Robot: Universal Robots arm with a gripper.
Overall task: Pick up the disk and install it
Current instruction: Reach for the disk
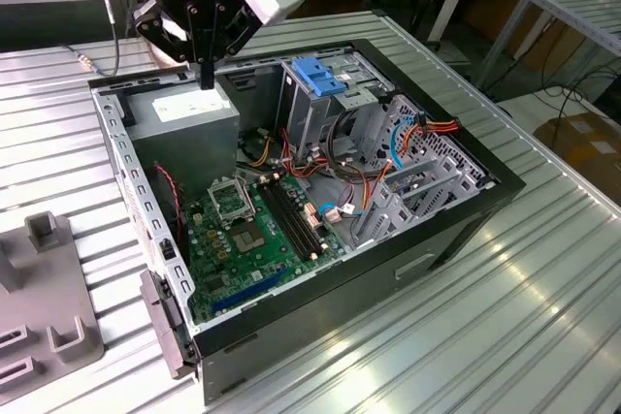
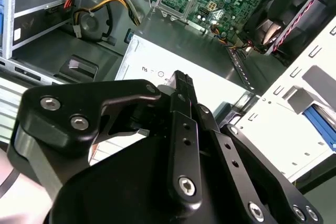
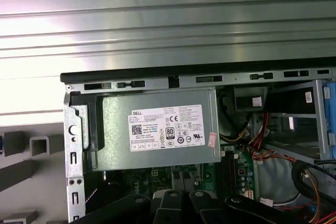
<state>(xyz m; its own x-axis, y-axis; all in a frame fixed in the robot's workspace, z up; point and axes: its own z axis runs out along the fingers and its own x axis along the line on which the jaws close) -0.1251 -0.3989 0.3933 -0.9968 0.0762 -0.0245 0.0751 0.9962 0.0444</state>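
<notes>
The case (image 1: 456, 230) lies open-side-up on the tabletop (image 1: 543, 298) so you can reach in from above. Your tool (image 1: 206, 80) hangs pinched narrow and empty over the power-supply box (image 1: 184, 113). Can't tell where the disk is. My guess is it's tucked in the metal cage (image 1: 309, 115) under the blue bracket (image 1: 320, 75).

The gripper (image 1: 206, 82) points straight down, its fingers (image 2: 184, 94) pressed together.

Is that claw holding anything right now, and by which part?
Nothing is held. The gripper looks shut with nothing between its fingers, poised above the grey power supply inside the open computer case.
</notes>
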